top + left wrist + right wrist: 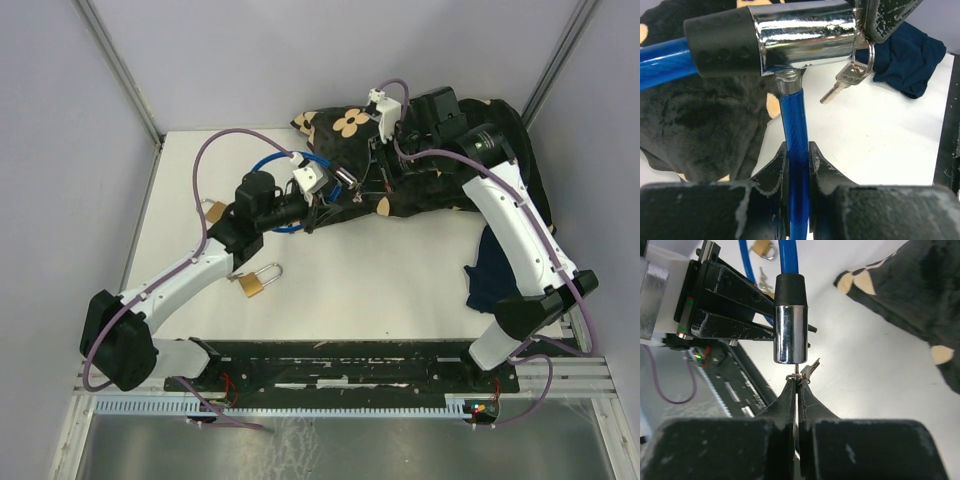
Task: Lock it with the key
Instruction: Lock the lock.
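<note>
White table, two cloths: black flower-print cloth far right, navy cloth right. Two brass padlocks: near-left padlock lies open to view, far-left padlock partly hidden by the left arm. One blue cable lock mid-table at the black cloth's edge. Left gripper pinches its cable. Right gripper is pressed together on the key at the chrome cylinder's end. One spare key dangles.
</note>
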Robot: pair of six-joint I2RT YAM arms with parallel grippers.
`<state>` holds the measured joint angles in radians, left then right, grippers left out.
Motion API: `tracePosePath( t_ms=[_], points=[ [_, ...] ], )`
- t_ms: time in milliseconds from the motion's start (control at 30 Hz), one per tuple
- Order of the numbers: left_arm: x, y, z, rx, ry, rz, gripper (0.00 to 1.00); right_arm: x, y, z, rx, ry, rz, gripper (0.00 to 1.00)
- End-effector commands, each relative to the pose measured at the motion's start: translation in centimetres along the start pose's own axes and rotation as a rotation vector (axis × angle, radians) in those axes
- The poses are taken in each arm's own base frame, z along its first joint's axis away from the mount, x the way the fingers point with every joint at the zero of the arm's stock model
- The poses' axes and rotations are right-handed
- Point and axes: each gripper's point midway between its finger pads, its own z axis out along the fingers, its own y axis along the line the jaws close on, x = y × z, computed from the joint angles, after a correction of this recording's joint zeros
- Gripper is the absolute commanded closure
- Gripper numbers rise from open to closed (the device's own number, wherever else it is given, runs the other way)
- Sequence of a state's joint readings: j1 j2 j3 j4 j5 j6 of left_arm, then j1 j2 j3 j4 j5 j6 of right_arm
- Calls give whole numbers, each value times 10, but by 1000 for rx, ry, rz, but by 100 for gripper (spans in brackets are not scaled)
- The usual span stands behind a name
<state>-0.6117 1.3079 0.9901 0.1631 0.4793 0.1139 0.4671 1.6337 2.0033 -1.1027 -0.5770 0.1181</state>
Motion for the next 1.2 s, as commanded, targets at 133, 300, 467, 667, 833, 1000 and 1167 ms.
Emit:
tracePosePath(
  t_ms=[133, 300, 467, 667, 833, 1000, 1167],
  points=[
    [-84, -20, 0, 122, -215, 93, 97, 8, -21, -5, 296, 103, -440, 98],
    [-79, -23, 2, 144, -198, 69, 97, 7, -25, -8, 389, 122, -603, 98],
    [-74, -25, 8, 162, -185, 32, 97, 4, -19, -9, 422, 96, -724, 98],
    [-68, -9, 5, 99, -181, 9, 97, 1, -13, -18, 417, 61, -715, 98],
    [-61, 12, -7, 36, -183, -8, 97, 2, -14, -28, 367, 38, -639, 98],
    [-55, 28, -19, 15, -199, -49, 97, 5, -20, -40, 348, 29, -607, 98],
    [-47, 32, -21, 18, -193, -60, 97, 7, -19, -49, 283, 2, -547, 98]
  ],
)
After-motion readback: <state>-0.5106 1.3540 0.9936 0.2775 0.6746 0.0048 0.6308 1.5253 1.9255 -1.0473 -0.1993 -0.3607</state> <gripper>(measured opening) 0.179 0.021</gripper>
